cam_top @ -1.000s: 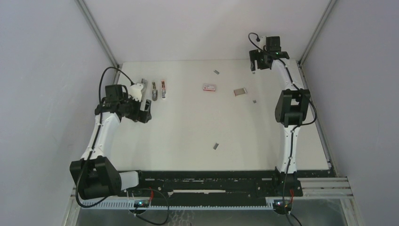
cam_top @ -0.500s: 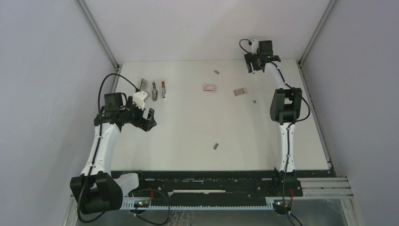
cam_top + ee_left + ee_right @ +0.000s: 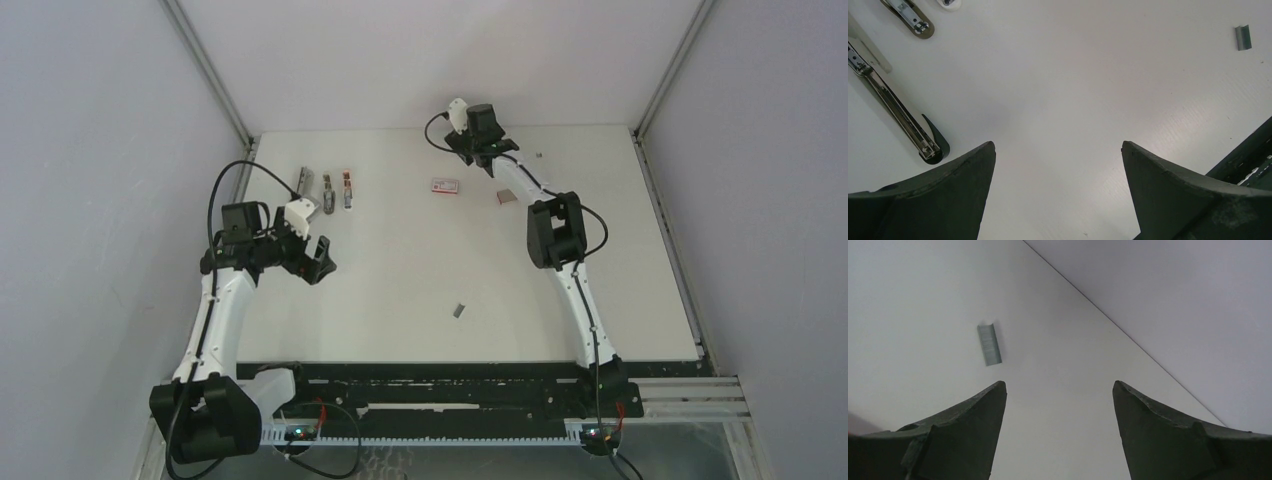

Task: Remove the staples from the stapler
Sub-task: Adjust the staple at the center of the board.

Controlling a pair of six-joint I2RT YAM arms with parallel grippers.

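While left tool (image 3: 1058,145), right tool (image 3: 1058,384) gape empty, staple strip (image 3: 989,344) lies flat, long axis up-down in right wrist view.

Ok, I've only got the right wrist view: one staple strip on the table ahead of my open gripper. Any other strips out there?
Observer: Yes, a second staple strip lies alone on the table, toward the near edge.
Operator: Where's the stapler?
Observer: The stapler lies at the far-left corner, with two smaller pieces beside it.
Operator: And the left gripper?
Observer: The left gripper is open and empty, above bare table just nearer than the stapler.
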